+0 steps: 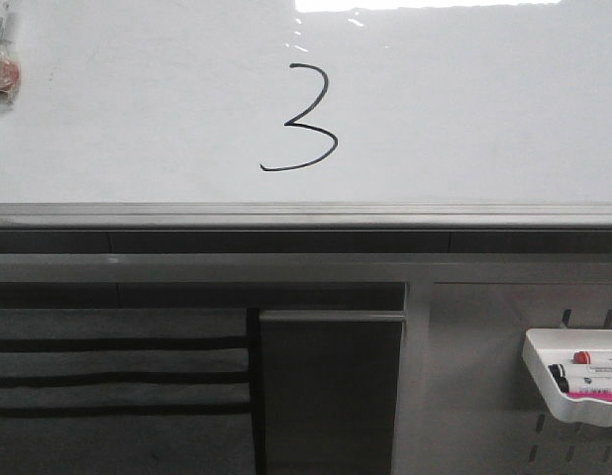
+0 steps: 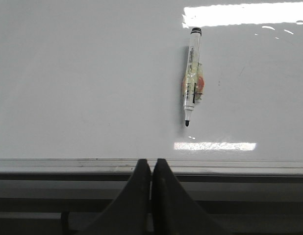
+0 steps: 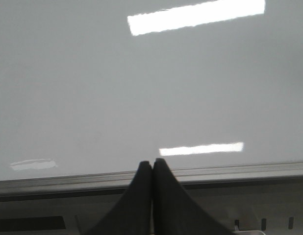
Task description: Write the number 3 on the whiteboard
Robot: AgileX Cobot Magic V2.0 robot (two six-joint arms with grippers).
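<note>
Currently: number 3 [image 1: 304, 119] drawn in black, upper middle of whiteboard [image 1: 484, 119], above grey rail [image 1: 306, 213]. Marker [image 2: 192, 78] clipped to board at far left. White tray [image 1: 575, 388] with markers lower right. Left gripper [image 2: 151, 169] and right gripper [image 3: 152, 169] both closed, holding nothing.

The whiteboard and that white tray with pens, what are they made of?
The whiteboard looks like smooth glossy coated board, since lights glare off it; its grey edge rail looks like metal. The tray looks like shiny moulded plastic, probably.
</note>
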